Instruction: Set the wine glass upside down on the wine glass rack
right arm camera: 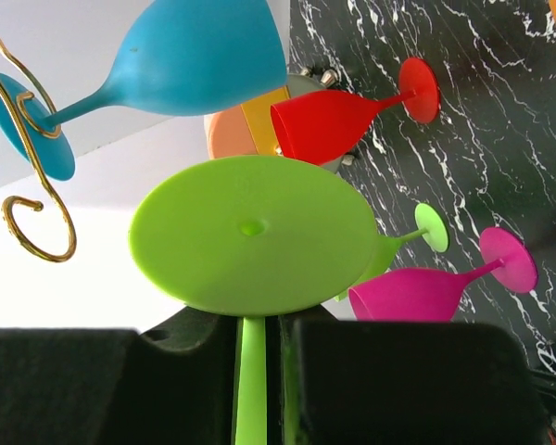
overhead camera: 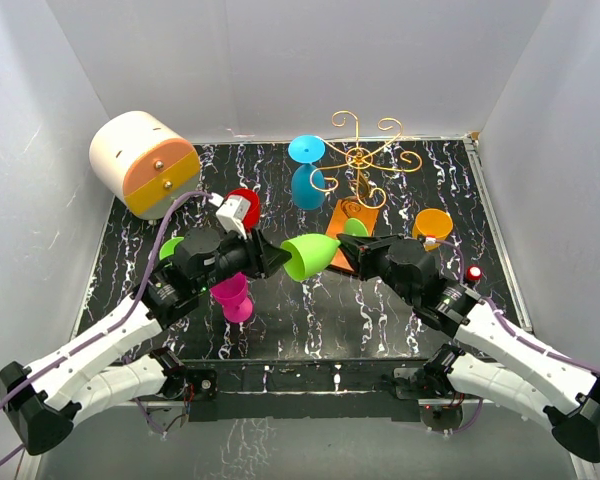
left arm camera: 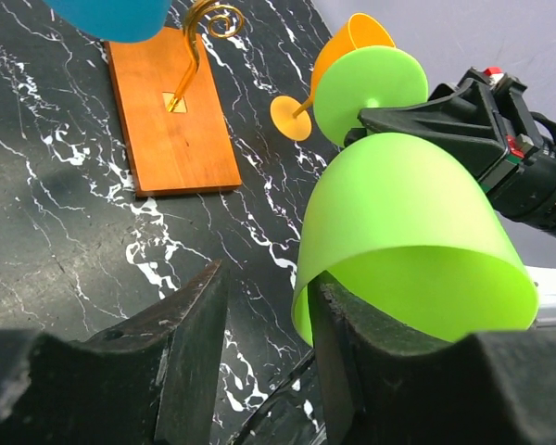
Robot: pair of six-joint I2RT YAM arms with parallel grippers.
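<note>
Two hands share one green wine glass (overhead camera: pixel 310 257), sideways in the air beside the wine glass rack (overhead camera: pixel 361 160), not on it.
From above its stem is hidden by the right hand (overhead camera: pixel 352 256); only the right wrist view shows that hand's fingers (right arm camera: pixel 398 371) closed tight on the stem, next to the foot. The left wrist view shows the left hand (left arm camera: pixel 264 315) partly open, one finger inside the bowl's mouth, the other clear outside. The rack's top is cut off there; a blue glass (overhead camera: pixel 307 172) hangs by its foot in the gold wire.
</note>
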